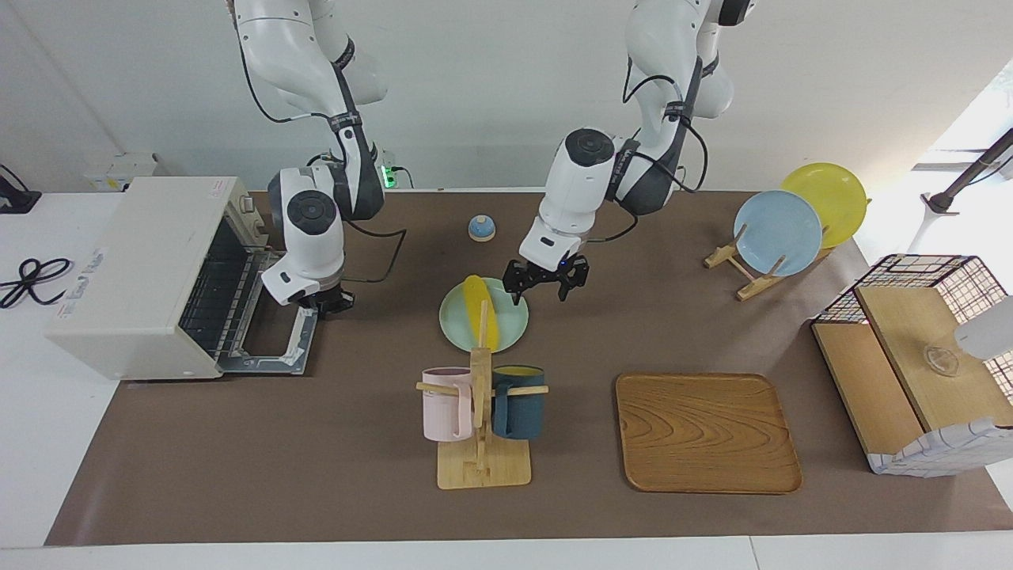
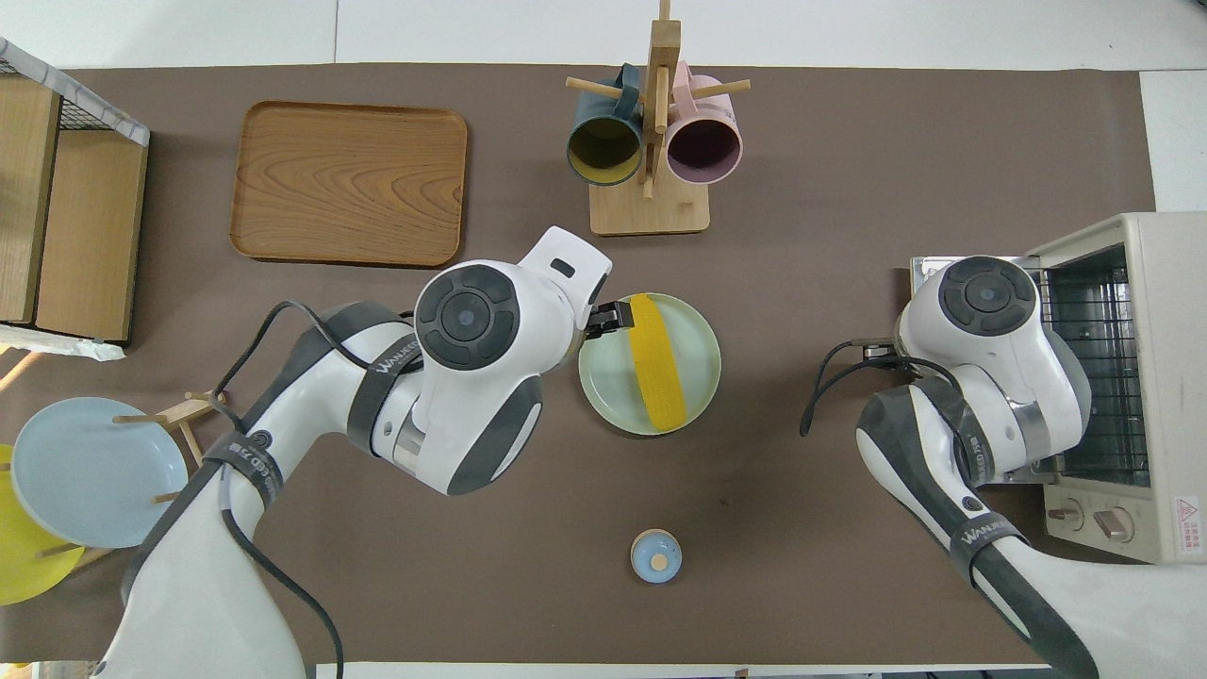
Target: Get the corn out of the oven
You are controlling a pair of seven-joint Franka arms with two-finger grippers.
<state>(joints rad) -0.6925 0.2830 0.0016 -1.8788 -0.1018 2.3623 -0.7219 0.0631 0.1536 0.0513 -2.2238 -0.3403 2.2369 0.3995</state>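
Observation:
The yellow corn [image 1: 479, 310] [image 2: 657, 372] lies across a pale green plate [image 1: 457, 332] [image 2: 603, 401] in the middle of the table, apart from the oven. The cream-white oven [image 1: 134, 269] [image 2: 1165, 311] stands at the right arm's end with its glass door [image 1: 269, 348] folded down flat and its wire rack showing. My left gripper [image 1: 546, 283] hangs open, with nothing in it, above the plate's left edge in the overhead view. My right gripper [image 1: 333, 302] is shut, low beside the outer edge of the open door. In the overhead view its wrist hides it.
A wooden mug rack [image 1: 483, 467] with a pink mug [image 1: 445, 404] and a dark blue mug [image 1: 518, 402] stands just past the plate. A wooden tray [image 1: 706, 431], a plate stand with a blue plate [image 1: 777, 233], a wire-framed shelf box [image 1: 910, 356] and a small blue dome [image 1: 481, 228] are also here.

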